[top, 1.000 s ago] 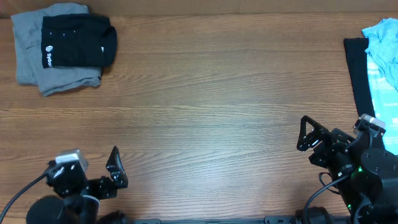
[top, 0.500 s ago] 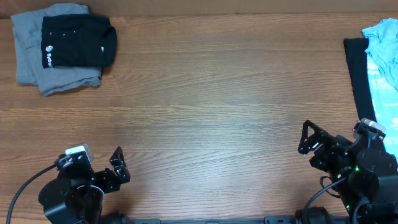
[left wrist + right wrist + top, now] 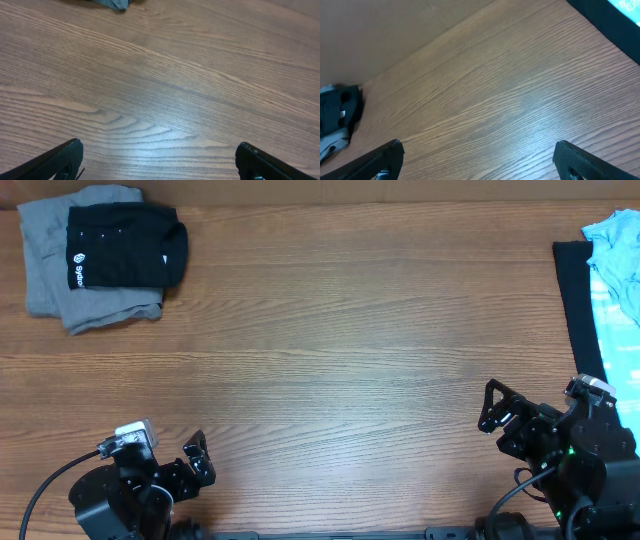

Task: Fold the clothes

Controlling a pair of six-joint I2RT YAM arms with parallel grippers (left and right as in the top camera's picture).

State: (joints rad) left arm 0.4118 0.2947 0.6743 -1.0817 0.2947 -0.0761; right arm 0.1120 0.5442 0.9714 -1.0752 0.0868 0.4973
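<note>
**Evidently between garments: both grippers empty and drawn back**

Presently the left gripper [image 3: 197, 463] is found at the near left edge of the table [image 3: 330, 350], its jaws spread wide. In the left wrist view only bare wood is seen between the two fingertips [image 3: 60, 159], so nothing is held. Over the last second this gripper has been pulled nearer to the table edge and shifted slightly to the right, with the arm tucked in under it.

The right gripper [image 3: 497, 408] is recorded at the near right, jaws likewise apart and empty. It has barely been displaced, only settled a little nearer.

Farther out, a folded black T-shirt [image 3: 120, 246] with a white logo is laid on top of a folded grey garment [image 3: 55, 300] in the far left corner. This stack has not been disturbed across the interval.

At the far right edge a light blue garment [image 3: 615, 250] is seen rumpled over a black cloth [image 3: 575, 300]. Both are partly cut off by the frame, and neither is touched by a gripper.

The retreat is judged to mark the close of one fold cycle. Two items appear finished, and the right-hand pile appears still to be folded. The next garment would most plausibly be drawn from that pile by the right gripper, which is the nearer one.
</note>
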